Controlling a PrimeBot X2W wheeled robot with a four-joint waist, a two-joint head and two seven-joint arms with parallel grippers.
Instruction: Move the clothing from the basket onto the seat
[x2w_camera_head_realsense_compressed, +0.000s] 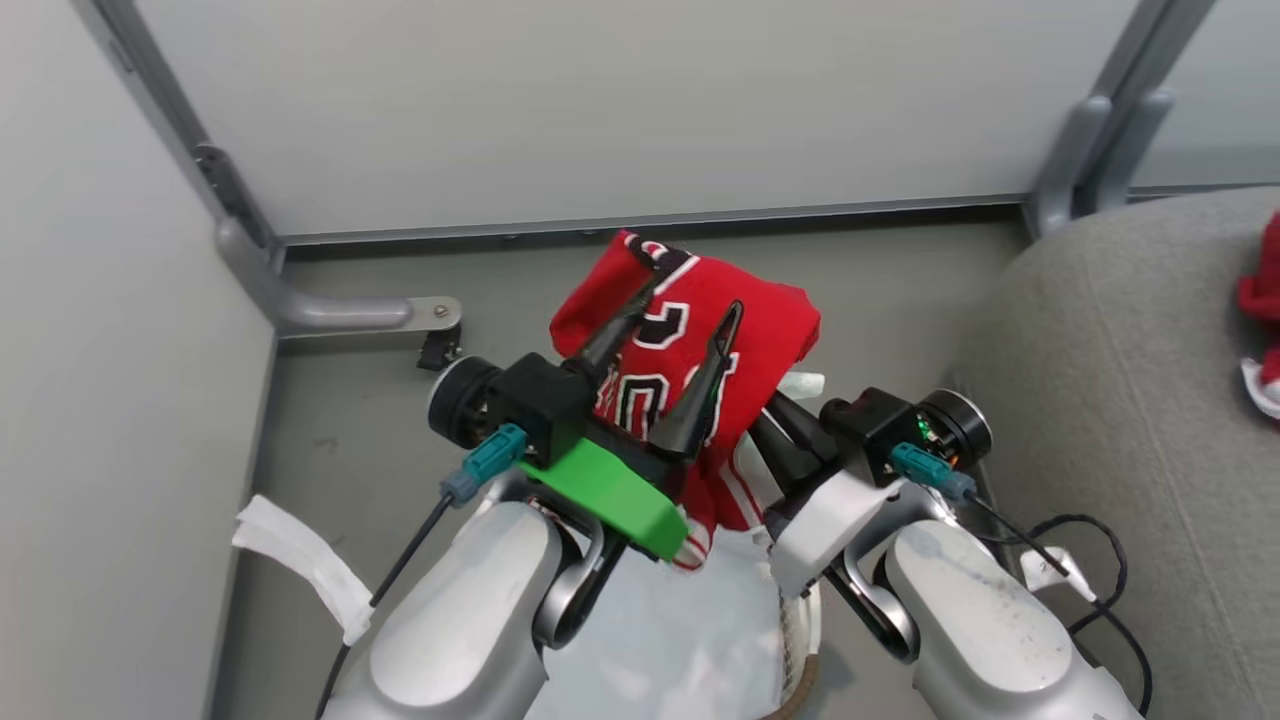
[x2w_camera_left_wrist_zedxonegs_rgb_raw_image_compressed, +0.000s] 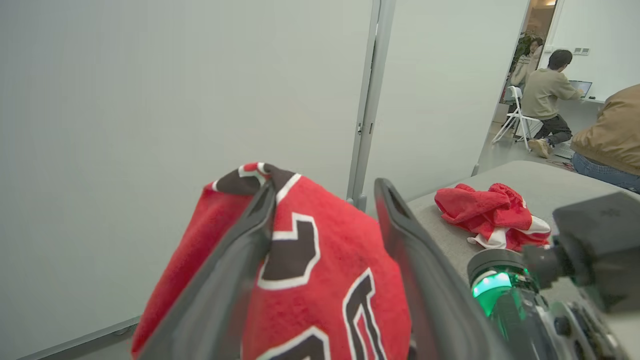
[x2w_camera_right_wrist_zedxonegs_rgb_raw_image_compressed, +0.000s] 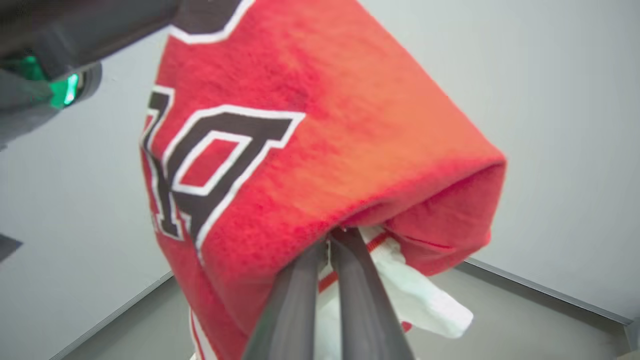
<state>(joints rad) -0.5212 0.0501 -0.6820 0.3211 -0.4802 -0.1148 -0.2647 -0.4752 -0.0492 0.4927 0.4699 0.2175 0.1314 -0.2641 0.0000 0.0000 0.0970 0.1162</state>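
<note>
Here right gripper (x2w_camera_right_wrist_zedxonegs_rgb_raw_image_compressed: 337, 235) clamps jersey (x2w_camera_head_realsense_compressed: 770, 320); left gripper (x2w_camera_head_realsense_compressed: 695, 290) splayed against it; wall panel (x2w_camera_head_realsense_compressed: 600, 100) close behind, seat (x2w_camera_head_realsense_compressed: 1100, 350) rightward.

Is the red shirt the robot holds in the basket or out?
Out. The red jersey hangs above the basket, pinched in the shut right gripper, against the open left gripper.

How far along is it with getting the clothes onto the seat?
Done: one red garment lies on the grey seat. In hand: a second red jersey is held up above the basket, pinched by the right fingers, with the left fingers spread open against it. Left: carrying it to the seat. The arms hide whether more clothes are in the basket.
</note>
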